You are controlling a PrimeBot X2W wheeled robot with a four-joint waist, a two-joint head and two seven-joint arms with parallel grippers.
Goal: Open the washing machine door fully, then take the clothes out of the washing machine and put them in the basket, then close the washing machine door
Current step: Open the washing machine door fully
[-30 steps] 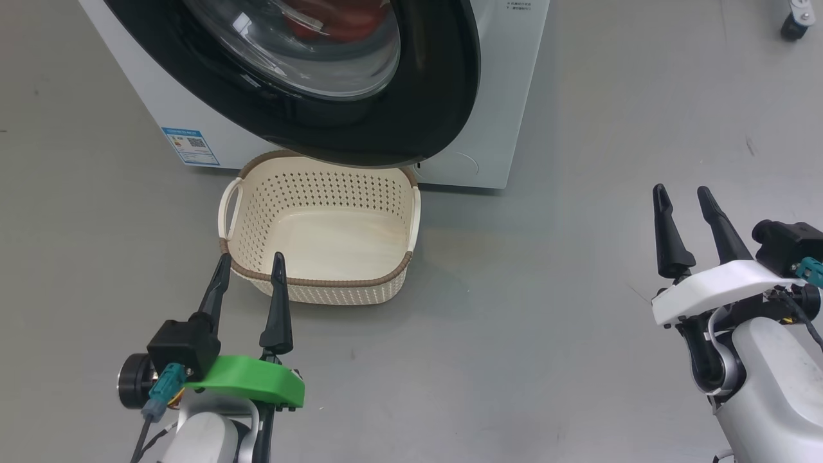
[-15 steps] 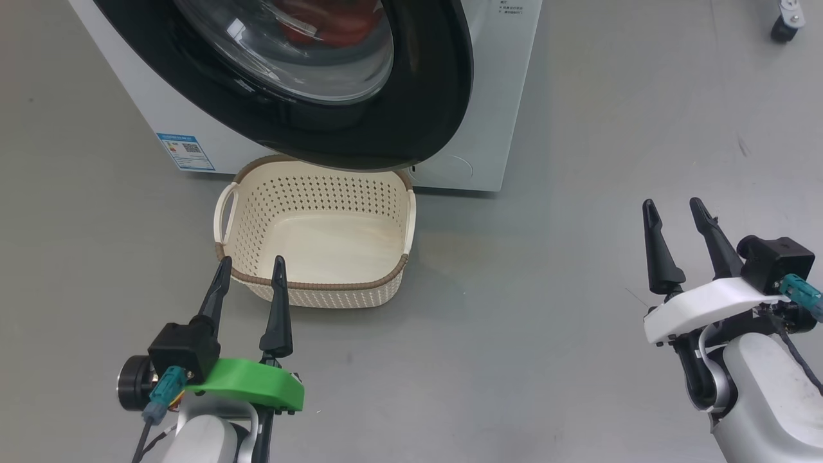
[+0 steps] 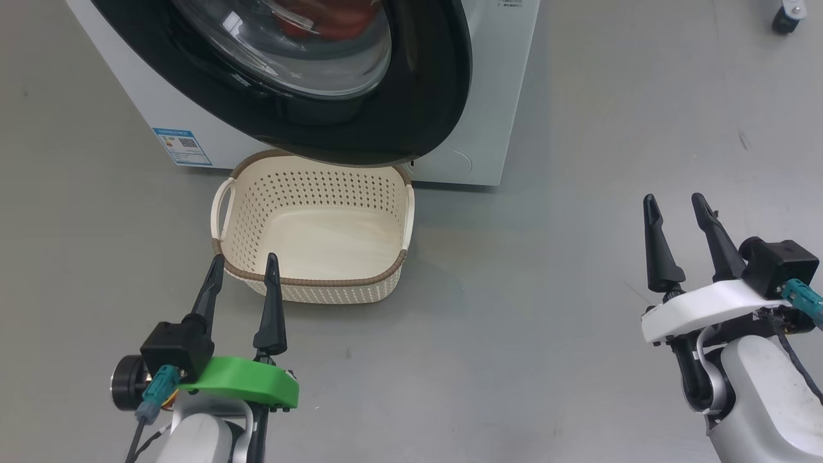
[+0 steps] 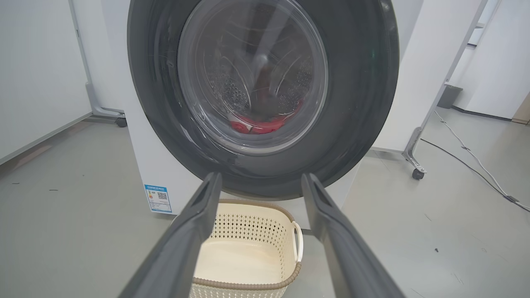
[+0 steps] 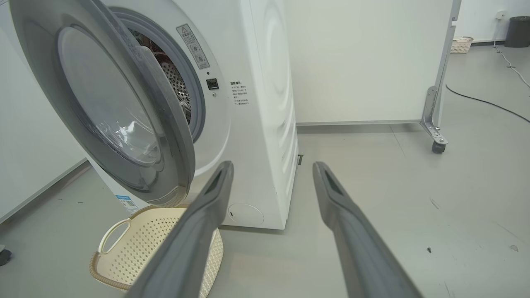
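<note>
The washing machine stands at the top of the head view. The washing machine door is ajar, and its black rim overhangs the far edge of the basket, which is empty on the floor. Red clothes show through the door glass, inside the drum. My left gripper is open, its fingertips overlapping the basket's near rim in the head view. My right gripper is open over bare floor, well to the right of the machine. In the right wrist view the door's inner side stands away from the opening.
Grey floor lies all around the machine. White partition panels on wheeled frames stand behind and beside it, and a caster shows at the far right. A cable runs across the floor on the right.
The head view has shifted slightly. My right gripper sits a little lower in it than a second ago. Both grippers stay open, and the door and basket have not moved.
</note>
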